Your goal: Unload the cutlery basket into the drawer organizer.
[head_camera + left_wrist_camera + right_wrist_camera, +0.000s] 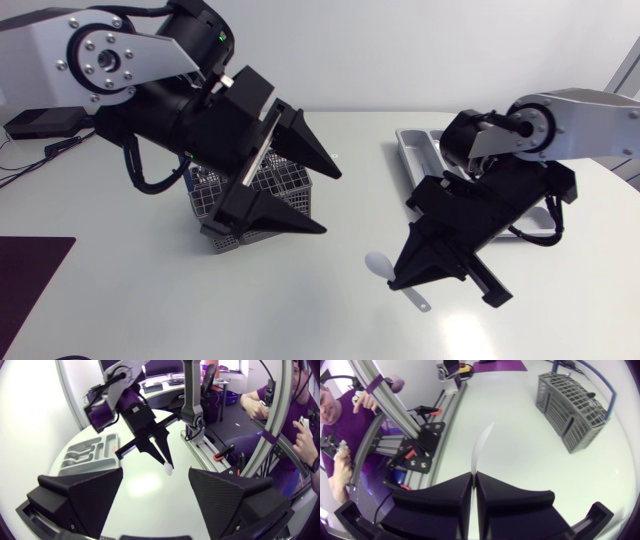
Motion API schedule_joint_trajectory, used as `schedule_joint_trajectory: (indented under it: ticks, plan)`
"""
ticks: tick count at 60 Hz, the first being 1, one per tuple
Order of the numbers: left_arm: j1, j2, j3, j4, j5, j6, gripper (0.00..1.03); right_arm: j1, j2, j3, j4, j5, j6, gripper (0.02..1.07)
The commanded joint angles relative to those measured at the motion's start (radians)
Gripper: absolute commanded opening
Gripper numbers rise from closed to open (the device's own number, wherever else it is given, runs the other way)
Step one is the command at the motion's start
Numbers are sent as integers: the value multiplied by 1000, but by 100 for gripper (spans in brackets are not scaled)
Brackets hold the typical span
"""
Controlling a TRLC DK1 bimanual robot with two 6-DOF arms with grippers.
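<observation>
The bench [120,300] is white and plain. On it I count one grey wire cutlery basket [258,182], one grey drawer organizer [413,150] and one white spoon [383,265].

My left arm [160,110] hangs over the basket. The left jaws are spread wide, with nothing between them and touching nothing.

My right arm [570,125] is above the organizer, which is well apart from the basket. The right jaws point at the open bench between the two. They are pressed together on the handle of the spoon [480,447], and its bowl sticks out ahead of the tips. The spoon does not touch the bench.
</observation>
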Motion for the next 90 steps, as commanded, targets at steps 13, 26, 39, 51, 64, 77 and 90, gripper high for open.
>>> schedule_joint_trajectory:
  ticks: [13, 26, 39, 51, 64, 77, 90]
  plan:
    - [45, 0, 23, 46, -92, -271, 90, -126, -165, -158, 318, 211, 176, 10]
    - [68, -15, 19, 58, -180, -392, 90, -221, -243, -306, 537, 348, 127, 10]
    - [108, -51, 29, 66, -288, -522, 90, -368, -326, -402, 704, 434, 9, 10]
    - [171, -80, 37, 69, -354, -604, 90, -523, -316, -506, 982, 467, -125, 10]
    - [268, -69, 57, 70, -388, -631, 90, -686, -142, -601, 1344, 426, -237, 10]
    - [314, -57, 59, 67, -389, -631, 90, -758, 41, -632, 1609, 385, -281, 10]
    - [312, -67, 43, 66, -389, -631, 90, -754, 118, -630, 1743, 385, -293, 11]
